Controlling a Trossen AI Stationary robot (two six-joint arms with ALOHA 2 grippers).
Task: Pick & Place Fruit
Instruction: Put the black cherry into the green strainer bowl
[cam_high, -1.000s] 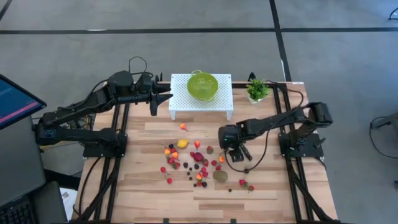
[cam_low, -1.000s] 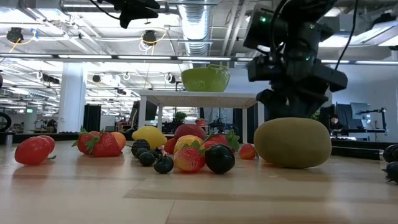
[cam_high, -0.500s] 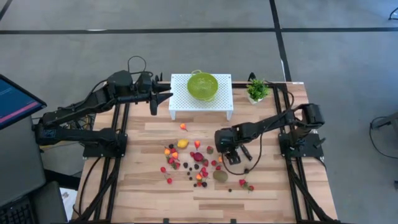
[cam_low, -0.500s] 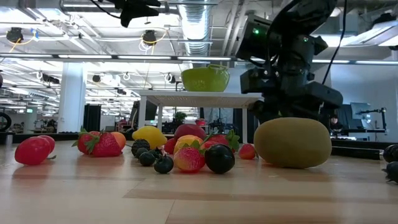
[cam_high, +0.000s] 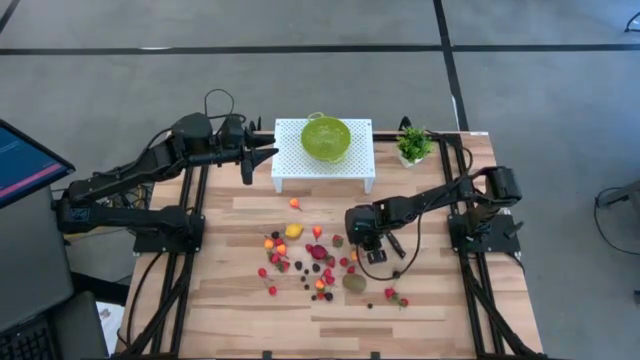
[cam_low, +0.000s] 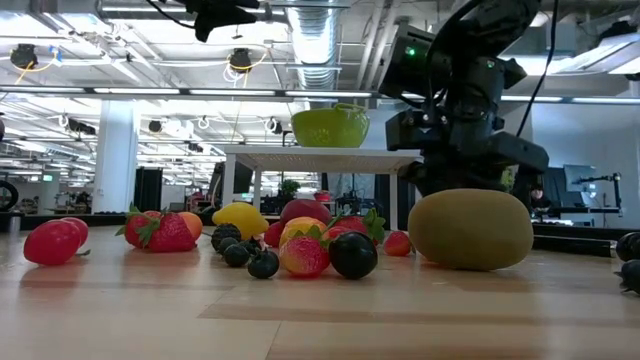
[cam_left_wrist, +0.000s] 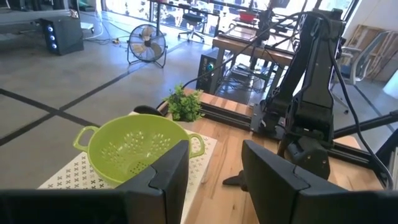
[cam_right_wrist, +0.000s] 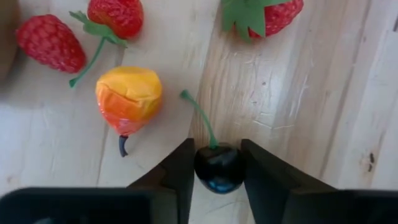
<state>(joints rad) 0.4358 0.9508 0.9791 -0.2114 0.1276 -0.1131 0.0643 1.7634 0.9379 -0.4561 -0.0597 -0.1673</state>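
Fruit (cam_high: 318, 262) lay scattered across the middle of the desk (cam_high: 440, 300): strawberries, small dark berries, a yellow piece and one larger brown-green piece (cam_low: 470, 229). The right end effector (cam_right_wrist: 217, 168) was down among them at the cluster's right edge, its fingers standing close on either side of a dark cherry (cam_right_wrist: 218, 168) with a green stem. They appeared to touch it, so I judged the cherry pinched or very nearly so. An orange-yellow fruit (cam_right_wrist: 128, 99) lay just beside it.

The left end effector (cam_left_wrist: 214, 177) hung raised near the green colander (cam_left_wrist: 138, 147) on the white stand (cam_high: 290, 165), fingers spread and holding nothing.

The main risk was the cherry's shape: round, smooth and tiny, it could squirt out from between the fingers if the hold sat off-centre. A lift begun before the hold was firm would leave it rolling into the neighbouring fruit. The long stem might also snag on a finger.
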